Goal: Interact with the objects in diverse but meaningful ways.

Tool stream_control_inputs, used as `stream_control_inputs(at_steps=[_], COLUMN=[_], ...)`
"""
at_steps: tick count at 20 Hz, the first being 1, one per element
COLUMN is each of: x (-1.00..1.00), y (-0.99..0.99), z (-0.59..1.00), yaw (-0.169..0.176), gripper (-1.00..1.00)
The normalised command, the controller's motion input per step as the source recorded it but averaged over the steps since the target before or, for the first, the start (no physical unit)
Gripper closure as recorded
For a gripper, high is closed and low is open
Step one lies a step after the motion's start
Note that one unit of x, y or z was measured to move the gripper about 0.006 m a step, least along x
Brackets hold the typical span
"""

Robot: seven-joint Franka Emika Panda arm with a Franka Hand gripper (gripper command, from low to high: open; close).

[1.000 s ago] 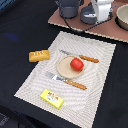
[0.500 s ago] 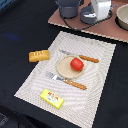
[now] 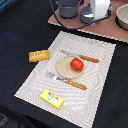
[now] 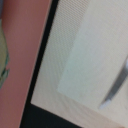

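In the exterior view, the orange bread loaf lies at the left edge of the pale woven placemat, a small rounded block with its long axis running nearly across the picture, tipped slightly up toward the right. Nearer the camera, the yellow packet is a flat rectangle whose long axis slants down toward the right. The beige plate sits round and shallow in the middle of the mat, with the glossy red tomato resting on its right half. Behind the plate lies an orange-handled knife, handle toward the right; in front lies an orange-handled fork, tines toward the left, handle slanting down to the right.

At the far edge, on a reddish-brown board, stand a grey pot and, cut by the frame at right, a beige bowl. The robot's white wrist housing hangs between them; I cannot tell whether the claw is apart or together.

Nothing on the mat has shifted since the earlier frames, and the arm has moved up and sideways.

The wrist view is blurred: board, dark cloth, mat weave, a grey utensil tip.
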Motion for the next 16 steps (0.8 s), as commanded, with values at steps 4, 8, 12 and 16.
stream_control_inputs(at_steps=[4,8,12,16], x=[-0.21,-0.35,-0.49,-0.71], y=[-0.86,-0.84,-0.78,-0.61], z=[0.04,0.0,-0.05,-0.26], yaw=[0.0,0.0,0.0,0.0], gripper=[-1.0,-1.0,-1.0,-1.0])
